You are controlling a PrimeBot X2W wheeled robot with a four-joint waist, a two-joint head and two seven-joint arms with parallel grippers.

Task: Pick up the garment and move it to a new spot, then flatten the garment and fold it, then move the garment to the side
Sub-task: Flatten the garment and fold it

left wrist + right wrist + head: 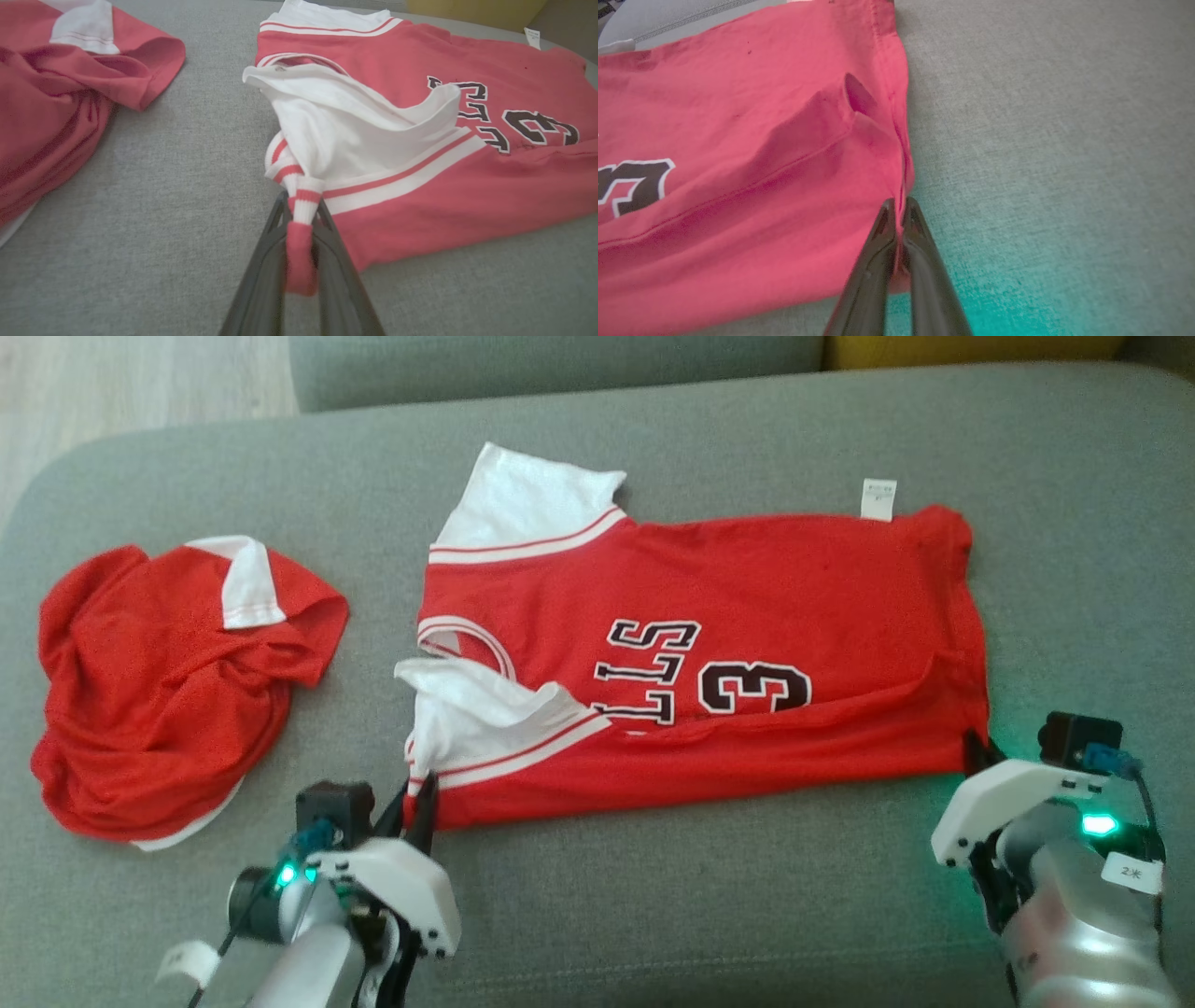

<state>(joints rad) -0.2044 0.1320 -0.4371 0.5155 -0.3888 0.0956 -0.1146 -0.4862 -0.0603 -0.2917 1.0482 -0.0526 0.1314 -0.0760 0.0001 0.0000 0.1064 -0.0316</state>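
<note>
The jersey point(747, 607) is being carried flat by the grey sofa point(672, 905), with its neck end toward the robot's left. Its striped cuff point(299, 189) is being pinched by the left claw point(301, 210), which is closed tight on the cloth. The near hem corner point(889, 177) is being gripped by the right claw point(900, 205), also closed. A crumpled red garment point(159, 691) is being seen well apart, at the left.

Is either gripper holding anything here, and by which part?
Both hold the spread red jersey: the left gripper pinches its bunched striped sleeve trim, and the right gripper pinches its near hem corner.
</note>
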